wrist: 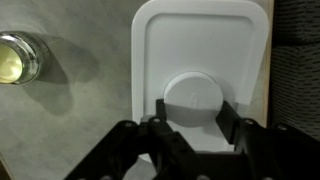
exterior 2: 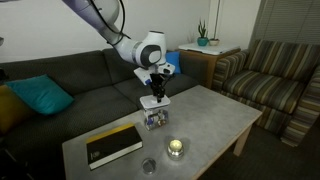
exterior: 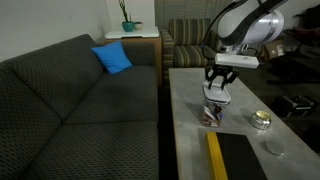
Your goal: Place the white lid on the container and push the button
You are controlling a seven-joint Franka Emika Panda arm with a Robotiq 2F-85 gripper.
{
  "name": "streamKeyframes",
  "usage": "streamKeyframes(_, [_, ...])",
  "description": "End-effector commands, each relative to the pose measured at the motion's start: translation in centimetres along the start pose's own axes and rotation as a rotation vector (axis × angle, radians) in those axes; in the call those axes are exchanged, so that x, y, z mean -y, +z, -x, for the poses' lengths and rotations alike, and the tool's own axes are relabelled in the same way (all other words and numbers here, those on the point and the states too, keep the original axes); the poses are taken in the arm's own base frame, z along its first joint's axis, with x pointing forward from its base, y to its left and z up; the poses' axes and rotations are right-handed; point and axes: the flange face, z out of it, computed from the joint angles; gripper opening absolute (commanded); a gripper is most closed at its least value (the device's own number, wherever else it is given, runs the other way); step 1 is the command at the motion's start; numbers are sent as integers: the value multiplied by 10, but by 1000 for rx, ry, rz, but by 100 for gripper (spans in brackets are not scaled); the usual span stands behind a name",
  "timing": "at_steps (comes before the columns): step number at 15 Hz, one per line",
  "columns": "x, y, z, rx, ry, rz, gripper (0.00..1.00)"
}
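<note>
White lid (wrist: 200, 45), a flat rounded-rectangular plastic piece with a slightly raised rim, lies level with its top face up. It sits directly over the small squarish see-through container (exterior: 212, 115) with red-orange colours low down, which stands on the grey stone-like tabletop (exterior: 190, 110). In both exterior views the lid (exterior 2: 154, 102) looks to be at the top of the container (exterior 2: 154, 120); whether it is fully seated I cannot tell.

In the wrist view the long axis of the lid runs from the bottom of the picture to the top, away from the camera. This is across the line between the two fingers. A round raised part is in the middle of the lid.

The black hand (wrist: 195, 128) comes straight down from above. Its two fingers (wrist: 160, 128) stand on both sides of the round part and hold it between them, so the hand grips the lid there. In an exterior view the hand (exterior: 220, 82) points vertically down.

A small round yellowish tin (wrist: 15, 58) stands well apart from the lid on the tabletop. One long edge of the lid is near the edge of the tabletop, beside the dark grey fabric sofa (exterior: 70, 100).
</note>
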Motion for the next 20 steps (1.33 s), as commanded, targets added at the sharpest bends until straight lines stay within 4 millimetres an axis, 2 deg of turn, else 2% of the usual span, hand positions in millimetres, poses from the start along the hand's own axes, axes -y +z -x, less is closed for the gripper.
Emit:
streamKeyframes(1, [-4,5,-5,0,-19,32,29])
streamKeyframes(10, [-5,18,-2,-1,-46,60,29])
streamKeyframes(13, [-5,15,-3,-6,-52,63,29])
streamKeyframes(14, [-5,14,-4,-9,-54,64,40])
streamKeyframes(15, [-5,13,-4,-13,-55,65,57])
streamKeyframes(16, [-5,12,-4,-21,-57,69,78])
streamKeyframes(18, [-5,8,-6,-38,-63,73,84])
streamKeyframes(20, [-6,3,-9,-58,-69,76,98])
